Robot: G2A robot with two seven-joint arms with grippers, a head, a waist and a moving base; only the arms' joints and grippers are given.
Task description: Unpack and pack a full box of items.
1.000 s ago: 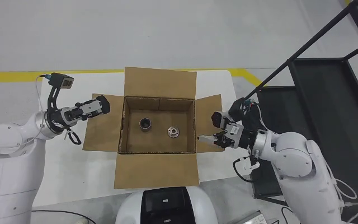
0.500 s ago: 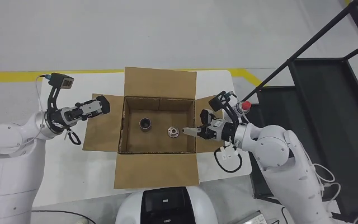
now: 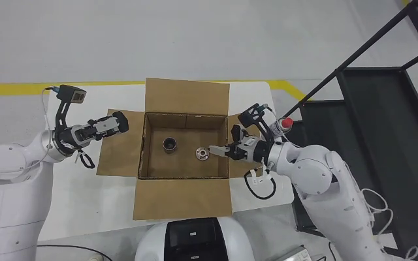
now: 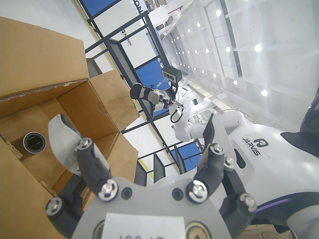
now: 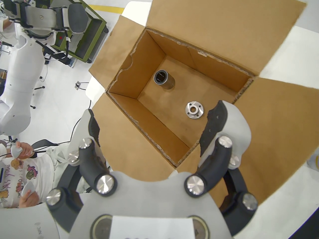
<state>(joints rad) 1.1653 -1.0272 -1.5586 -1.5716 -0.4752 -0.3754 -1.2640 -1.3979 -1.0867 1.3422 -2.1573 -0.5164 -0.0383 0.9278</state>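
A: Two items are seen on the floor of the box [image 3: 186, 121]: a dark cylinder [image 3: 170, 143] and a metal flange [image 3: 202, 153]. What has been changed?

B: The right gripper [image 3: 219, 150] has been carried from beyond the side flap to over the box's rim, just beside the flange. Its fingers are held spread, with nothing gripped. The left gripper [image 3: 119, 122] has been kept over the opposite flap, likewise spread and empty.

A: Then the flange is judged the next item to be lifted out.

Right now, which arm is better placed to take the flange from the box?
Likely right. The right tool, open, hangs over the box near the flange; the left tool sits outside the opening.
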